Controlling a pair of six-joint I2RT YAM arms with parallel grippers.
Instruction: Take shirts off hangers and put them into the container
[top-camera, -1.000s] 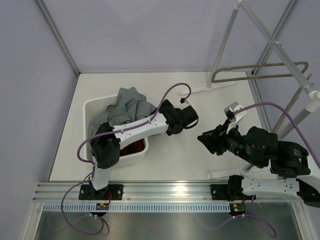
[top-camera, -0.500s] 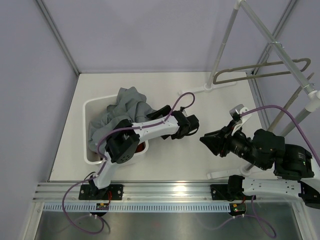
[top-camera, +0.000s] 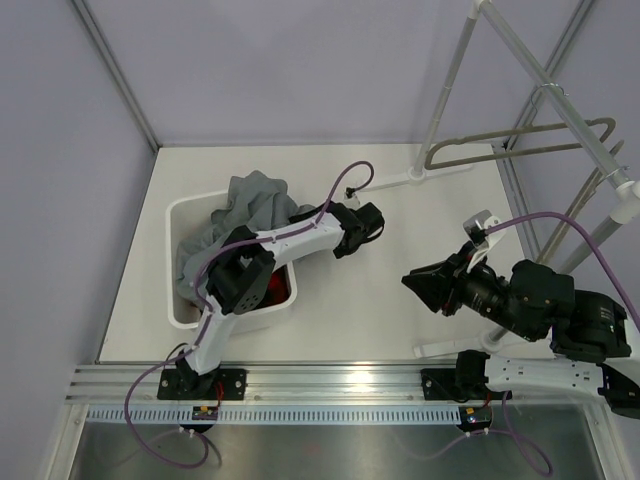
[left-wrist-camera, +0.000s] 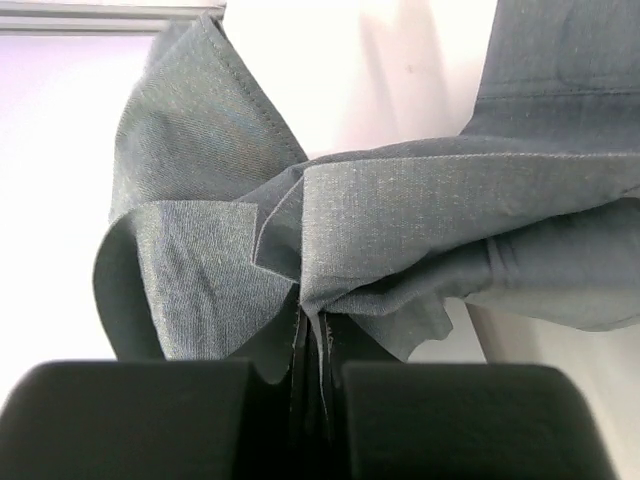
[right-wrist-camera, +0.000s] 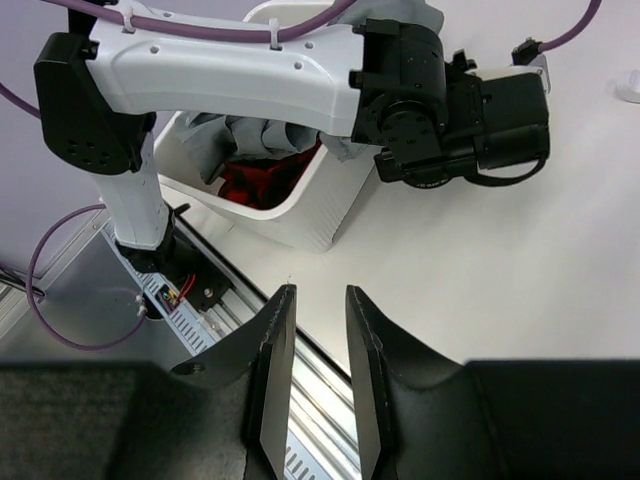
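Grey shirt (top-camera: 248, 205) lies heaped in the white basket (top-camera: 181, 318), bulging above the far rim, with one fold trailing out over the right side toward the table (top-camera: 380, 300). Red-and-black plaid shirt (top-camera: 279, 290) sits lower in the same basket; only a small patch shows at the near right corner, under the grey cloth and the left arm (top-camera: 290, 240). Left gripper (left-wrist-camera: 312, 345) is clenched on an edge of the grey shirt: in the wrist view the cloth bunches into pleats where the two black fingers meet, and the hemmed flaps fan out beyond them against the pale table. From above, that arm reaches across the basket's right rim, its black wrist just past it. Right gripper (right-wrist-camera: 318, 292) hangs over bare table, well apart from the basket and to its right, pointing toward it; its jaws stand narrowly parted with nothing between them. At the far right corner, two thin grey-beige hangers hang bare on the white rack (top-camera: 450, 80), away from both arms. A purple cable (top-camera: 345, 180) loops off the left wrist.
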